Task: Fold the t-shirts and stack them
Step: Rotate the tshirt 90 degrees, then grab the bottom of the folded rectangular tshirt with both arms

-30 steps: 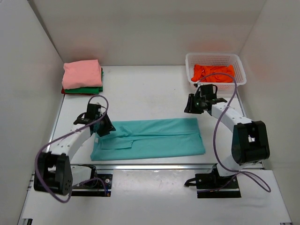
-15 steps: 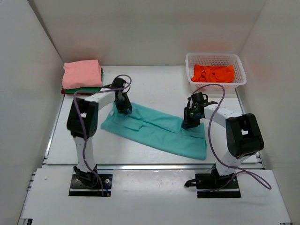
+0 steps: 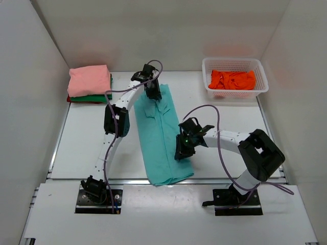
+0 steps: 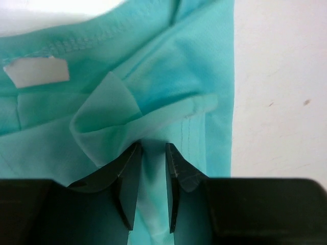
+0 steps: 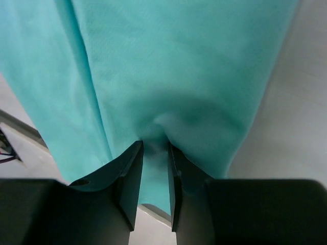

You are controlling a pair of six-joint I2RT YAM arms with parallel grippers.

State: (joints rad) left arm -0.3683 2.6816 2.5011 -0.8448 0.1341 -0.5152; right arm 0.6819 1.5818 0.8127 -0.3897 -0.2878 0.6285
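The teal t-shirt (image 3: 161, 138) lies as a long folded strip running from the far middle of the table to its near edge. My left gripper (image 3: 152, 93) sits at the far collar end. In the left wrist view the gripper (image 4: 153, 145) is part open around a bunched fold of teal cloth (image 4: 153, 92) below the white neck label (image 4: 37, 71). My right gripper (image 3: 182, 152) is at the strip's right edge, nearer the front. The right wrist view shows it (image 5: 156, 144) part open around a pinch of the teal cloth (image 5: 168, 66).
A stack of folded t-shirts stands at the far left: salmon-pink (image 3: 90, 80) on top, green (image 3: 97, 97) under it and a red edge (image 3: 82, 101) at the bottom. A white mesh basket (image 3: 235, 62) at the far right holds a crumpled orange t-shirt (image 3: 232, 79).
The teal t-shirt has swung from lying crosswise to lying lengthwise. My left gripper carried its end far and rightward; my right gripper carried the other end nearer and leftward.
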